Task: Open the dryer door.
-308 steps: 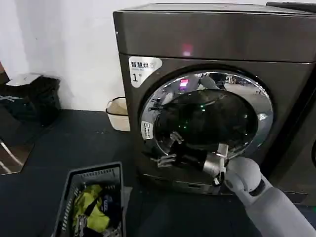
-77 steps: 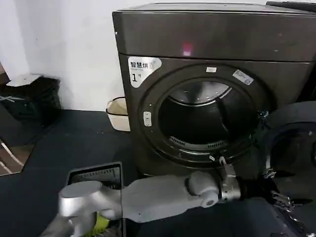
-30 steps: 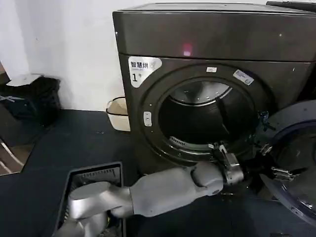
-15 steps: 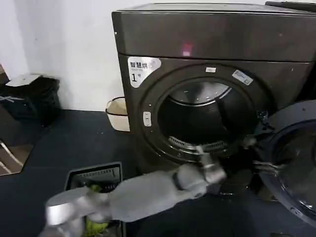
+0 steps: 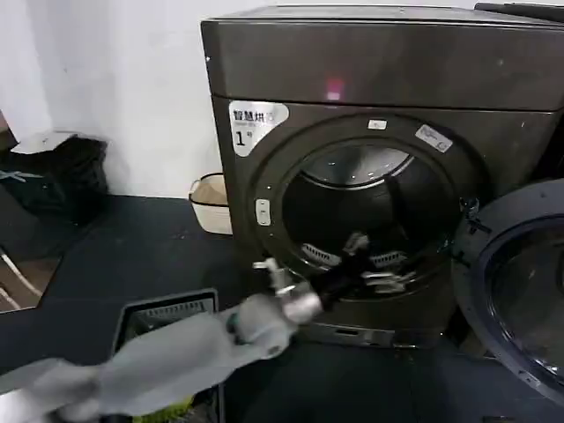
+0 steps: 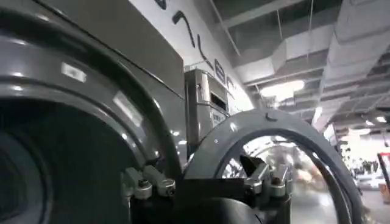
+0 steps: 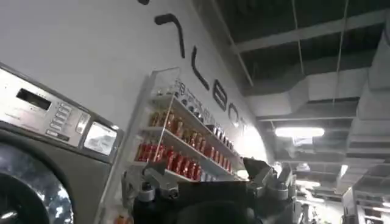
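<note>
A: Start nearest. What sits closest to us?

B: A grey laundry basket (image 5: 167, 313) on the dark floor, with the left arm reaching across above it. The left gripper (image 5: 374, 264) hangs in front of the lower lip of the drum opening, its fingers apart and holding nothing.

A: And the dryer door (image 5: 515, 282) from there?

B: Off to the gripper's right, well apart from it. The door stands swung out on the right-hand side of the dryer (image 5: 379, 97), its chrome ring facing away and the dark glass angled toward us. In the left wrist view the door's rim (image 6: 274, 131) arcs just beyond the open fingers, so no contact.

A: Which arm is nearer?

B: The left one, by my reading. The right gripper (image 7: 210, 185) looks up toward a shelf of red bottles (image 7: 177, 155) and another machine, fingers spread, seemingly idle.

A: So the task?

B: I judge it done; the drum mouth gapes open. Any further push would go rightward, along the hinge swing.
</note>
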You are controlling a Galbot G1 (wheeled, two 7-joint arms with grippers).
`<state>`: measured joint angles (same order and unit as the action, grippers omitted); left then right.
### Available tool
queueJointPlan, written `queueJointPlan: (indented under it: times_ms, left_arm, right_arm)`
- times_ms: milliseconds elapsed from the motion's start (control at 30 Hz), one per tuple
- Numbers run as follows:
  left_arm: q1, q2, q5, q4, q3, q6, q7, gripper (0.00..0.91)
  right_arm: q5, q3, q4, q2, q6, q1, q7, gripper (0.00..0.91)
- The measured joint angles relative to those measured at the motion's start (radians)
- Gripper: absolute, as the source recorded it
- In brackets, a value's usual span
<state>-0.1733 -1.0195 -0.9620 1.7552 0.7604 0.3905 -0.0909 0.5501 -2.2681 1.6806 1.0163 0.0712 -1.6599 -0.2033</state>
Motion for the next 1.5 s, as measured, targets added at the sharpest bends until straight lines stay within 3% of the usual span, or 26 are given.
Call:
queueJointPlan:
  times_ms: [333, 567, 933, 1500]
  left_arm:
    - [-0.058, 0.394, 0.048, 0.164, -0.031, -0.065, -0.086, 0.907]
    - [-0.203, 0.648, 0.149, 0.248, -0.125, -0.139, -0.088, 0.907]
    - [-0.345, 0.955, 0.299, 0.221, -0.19, -0.226, -0.13, 0.907]
    - [-0.353, 1.232, 0.423, 0.233, -0.181, -0.333, -0.248, 0.907]
  right_arm:
    - [-0.056, -0.045, -0.004, -0.014, -0.021, 0.01, 0.041, 0.907]
    - [-0.075, -0.053, 0.021, -0.019, -0.023, 0.021, 0.042, 0.907]
    - [-0.11, -0.047, 0.04, -0.012, -0.051, 0.035, 0.032, 0.907]
    - [-0.119, -0.026, 0.07, -0.008, -0.059, 0.055, 0.022, 0.907]
